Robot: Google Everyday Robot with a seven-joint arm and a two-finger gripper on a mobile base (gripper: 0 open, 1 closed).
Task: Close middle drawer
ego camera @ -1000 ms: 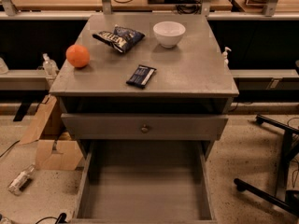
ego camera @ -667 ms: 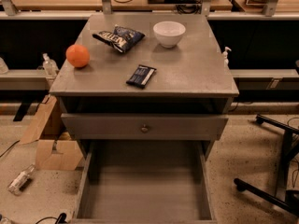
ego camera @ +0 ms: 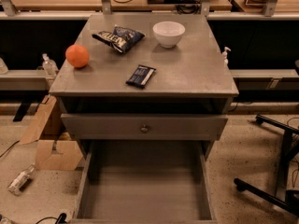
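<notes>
Camera view looks down on a grey cabinet with the middle drawer pulled far out toward the lens, its long, deep box open and its bare grey floor and side walls showing. Its near end runs off the bottom edge, so the front panel cannot be seen. Just above it sits the upper drawer front, a flat grey panel with a small brassy knob at its centre. This panel stands slightly forward of the cabinet body, with a dark gap between it and the top. The gripper is nowhere in this view, so its position and what it may hold cannot be told. On the cabinet top an orange rests near the left edge, and a dark blue chip bag lies toward the back beside a white bowl. A dark snack bar lies near the middle, apart from the others. On the speckled floor to the left a torn cardboard box lies against the cabinet, and a small bottle lies on its side farther out. A pump bottle stands on the low ledge left of the orange. Black chair legs stretch across the floor at the right.
</notes>
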